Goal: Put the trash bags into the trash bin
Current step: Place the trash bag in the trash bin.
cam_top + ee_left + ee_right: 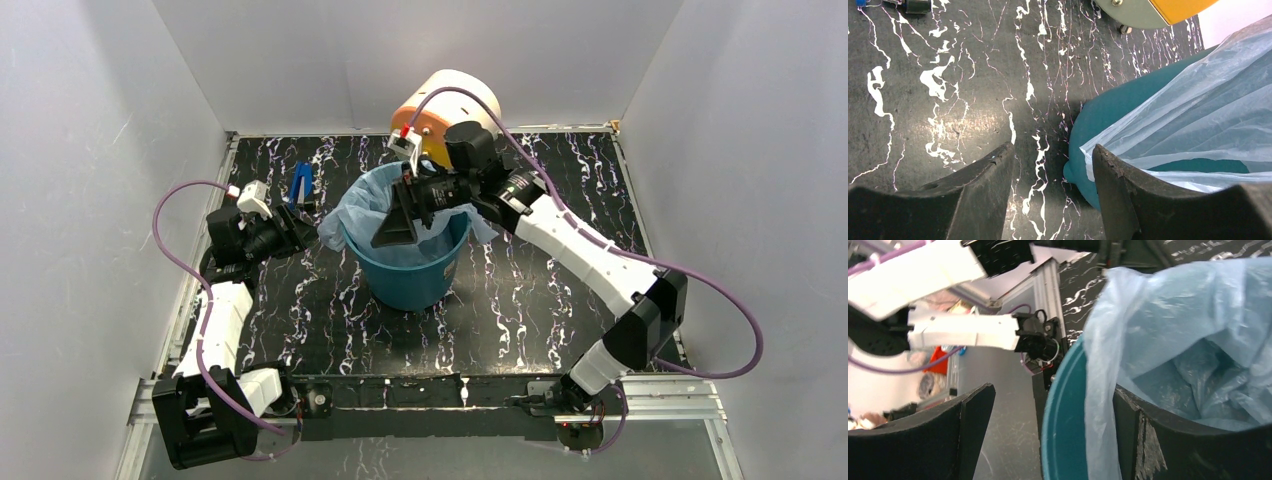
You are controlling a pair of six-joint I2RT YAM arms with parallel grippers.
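Observation:
The teal trash bin (410, 275) stands mid-table. The light-blue trash bag (365, 205) sits inside it, its edges draped over the rim. My right gripper (397, 228) is open over the bin's near-left rim. In the right wrist view (1053, 390) one finger is outside the bin (1063, 415) and the other inside against the bag (1173, 335). My left gripper (312, 236) is open and empty beside the bin's left side. In the left wrist view (1053, 155) its right finger lies next to the bin (1108, 117) and the bag's edge (1208, 100).
A cream-and-orange drum (445, 110) stands right behind the bin; its base shows in the left wrist view (1148, 10). A small blue object (300, 183) lies at the back left. White walls enclose the black marbled table (560, 300).

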